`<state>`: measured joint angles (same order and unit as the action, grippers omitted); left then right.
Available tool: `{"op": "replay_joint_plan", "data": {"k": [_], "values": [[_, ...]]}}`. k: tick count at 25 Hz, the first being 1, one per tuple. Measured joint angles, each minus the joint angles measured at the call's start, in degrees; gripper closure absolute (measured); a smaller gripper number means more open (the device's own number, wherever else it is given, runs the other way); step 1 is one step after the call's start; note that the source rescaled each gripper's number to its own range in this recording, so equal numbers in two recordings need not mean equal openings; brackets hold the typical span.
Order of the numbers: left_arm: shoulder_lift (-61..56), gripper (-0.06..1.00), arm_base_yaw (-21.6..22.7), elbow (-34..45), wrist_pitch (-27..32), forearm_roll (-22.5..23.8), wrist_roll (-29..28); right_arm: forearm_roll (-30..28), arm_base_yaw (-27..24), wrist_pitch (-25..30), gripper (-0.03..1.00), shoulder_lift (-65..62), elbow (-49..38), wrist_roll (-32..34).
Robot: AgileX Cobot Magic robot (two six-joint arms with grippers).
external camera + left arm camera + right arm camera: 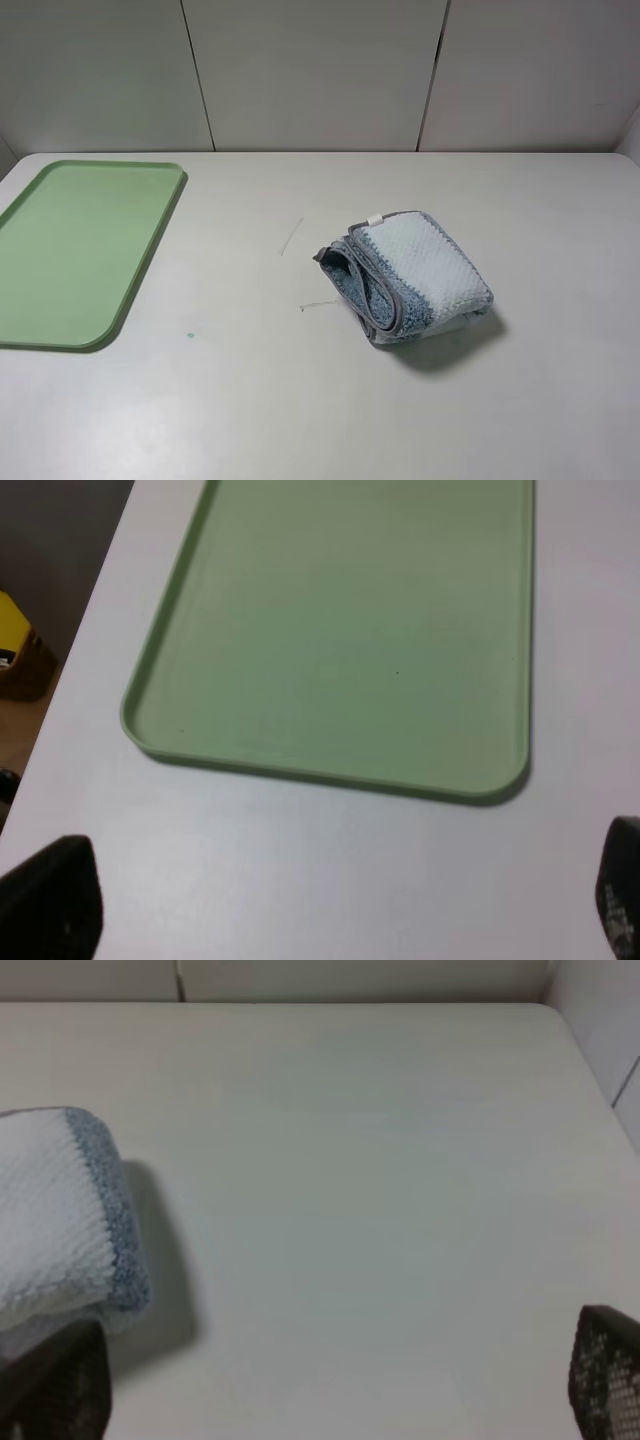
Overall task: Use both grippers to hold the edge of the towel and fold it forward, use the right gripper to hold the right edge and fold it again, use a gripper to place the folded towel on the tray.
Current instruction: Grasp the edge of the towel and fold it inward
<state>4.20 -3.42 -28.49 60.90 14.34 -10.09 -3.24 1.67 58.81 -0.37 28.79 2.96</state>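
The towel point(410, 275) lies folded into a thick bundle right of the table's middle, blue-grey and white, with its grey hem point(390, 308) along the open left side and a small tag at the far edge. In the right wrist view its folded corner point(60, 1220) shows beside one finger. The light-green tray point(75, 250) lies at the far left with nothing on it; it fills the left wrist view point(350, 630). Neither arm shows in the high view. The left gripper point(330, 900) is open above the table in front of the tray. The right gripper point(340, 1380) is open, beside the towel, holding nothing.
The white table point(250, 400) ends at a pale panelled wall point(320, 70) at the back. Two thin loose threads point(291, 236) lie on the table left of the towel. In the left wrist view the table's left edge drops off to a yellow object point(15, 645) on the floor.
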Motion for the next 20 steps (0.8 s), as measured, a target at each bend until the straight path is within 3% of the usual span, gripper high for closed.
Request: {"op": "replay_joint_plan", "data": {"k": [20], "values": [[0.0,-0.05,0.0,0.0,0.0,0.0,0.0,0.2,0.0,0.0,-0.03,0.0,-0.2,0.0]]}}
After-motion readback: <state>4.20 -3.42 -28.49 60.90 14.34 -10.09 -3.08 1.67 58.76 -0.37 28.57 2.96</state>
